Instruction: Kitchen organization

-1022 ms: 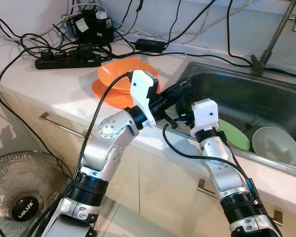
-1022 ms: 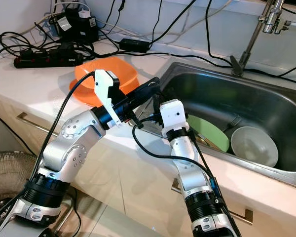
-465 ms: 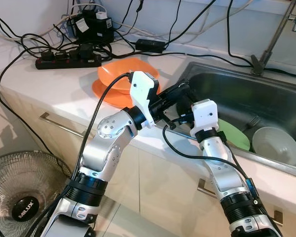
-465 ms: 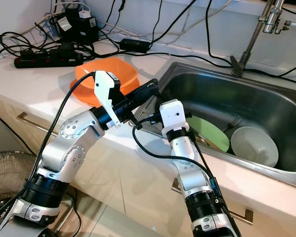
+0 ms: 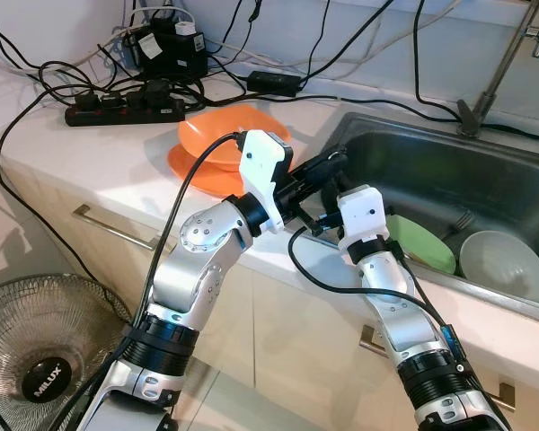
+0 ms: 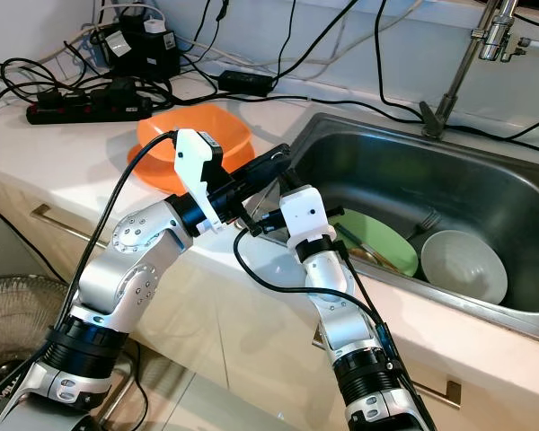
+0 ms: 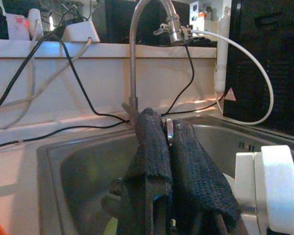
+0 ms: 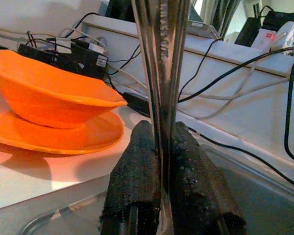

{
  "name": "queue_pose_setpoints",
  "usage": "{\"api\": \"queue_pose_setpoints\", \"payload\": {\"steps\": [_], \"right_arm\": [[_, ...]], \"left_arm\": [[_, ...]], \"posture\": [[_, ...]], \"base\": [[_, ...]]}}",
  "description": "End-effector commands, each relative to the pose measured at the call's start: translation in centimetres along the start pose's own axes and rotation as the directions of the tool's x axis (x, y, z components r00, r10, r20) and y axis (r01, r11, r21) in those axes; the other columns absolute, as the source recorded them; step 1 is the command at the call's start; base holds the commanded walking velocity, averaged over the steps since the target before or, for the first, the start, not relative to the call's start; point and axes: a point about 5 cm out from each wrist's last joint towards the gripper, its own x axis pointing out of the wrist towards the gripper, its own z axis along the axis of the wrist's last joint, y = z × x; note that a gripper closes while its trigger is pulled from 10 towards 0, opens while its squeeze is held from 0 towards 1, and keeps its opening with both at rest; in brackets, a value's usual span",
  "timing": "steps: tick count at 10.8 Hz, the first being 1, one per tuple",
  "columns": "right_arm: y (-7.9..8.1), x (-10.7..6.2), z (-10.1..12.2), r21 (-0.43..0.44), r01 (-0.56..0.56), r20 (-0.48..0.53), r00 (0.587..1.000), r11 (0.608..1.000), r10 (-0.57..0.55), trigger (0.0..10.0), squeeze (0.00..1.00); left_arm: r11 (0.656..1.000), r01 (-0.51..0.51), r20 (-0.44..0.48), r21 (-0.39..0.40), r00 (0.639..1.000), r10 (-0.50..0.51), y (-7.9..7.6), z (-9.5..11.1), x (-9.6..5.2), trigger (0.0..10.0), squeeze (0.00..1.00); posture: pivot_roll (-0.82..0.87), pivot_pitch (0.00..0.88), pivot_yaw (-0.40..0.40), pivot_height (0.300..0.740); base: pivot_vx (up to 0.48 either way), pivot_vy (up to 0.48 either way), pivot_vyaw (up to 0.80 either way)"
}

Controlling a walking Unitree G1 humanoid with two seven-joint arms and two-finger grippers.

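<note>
Since a second ago the right arm has swung left, bringing its gripper point(image 8: 159, 183) closer to the left gripper point(image 7: 166, 147) over the sink's point(image 5: 485, 171) near-left corner. Largest to smallest: the sink holds a green plate point(image 5: 422, 244) and a white bowl point(image 5: 503, 265), with a fork point(image 5: 461, 220) behind them. On the counter point(image 5: 90, 153) just left, an orange bowl point(image 8: 49, 90) sits on an orange plate point(image 8: 63, 137). Right fingers point(image 8: 137, 181) are clamped on upright metal cutlery point(image 8: 161, 54). Left fingers point(image 7: 152, 147) are pressed together on a small metal piece point(image 7: 169, 132).
</note>
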Motion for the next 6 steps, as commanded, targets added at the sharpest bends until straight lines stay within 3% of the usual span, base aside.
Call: {"api": "queue_pose_setpoints", "payload": {"steps": [1,2,5,6], "right_arm": [[-1.19,0.46,0.35,0.016,0.052,0.012,0.999,0.999,-0.052,0.0,0.00],[-1.34,0.45,0.34,0.014,0.056,0.012,0.998,0.998,-0.056,0.0,0.00],[-1.65,0.56,0.29,0.005,0.061,0.010,0.998,0.998,-0.061,0.0,0.00],[-1.72,0.55,0.19,0.003,0.062,0.005,0.998,0.998,-0.062,0.0,0.00]], "left_arm": [[1.000,-0.011,0.009,-0.003,1.000,0.011,0.24,0.17,-0.26,10.0,0.20],[1.000,-0.019,0.017,-0.016,1.000,0.019,0.32,0.24,-0.20,10.0,1.00],[0.997,-0.053,0.049,-0.052,0.997,0.055,0.77,0.70,-0.37,10.0,1.00],[0.991,-0.074,0.087,-0.110,0.993,0.084,1.10,1.16,-0.48,10.0,1.00]], "posture": [[0.20,0.010,0.015,0.740],[0.20,0.012,0.014,0.740],[0.20,0.012,0.011,0.740],[0.20,0.010,0.009,0.740]], "base": [[0.000,0.000,0.00],[0.000,0.000,0.00],[0.000,0.000,0.00],[0.000,0.000,0.00]]}}
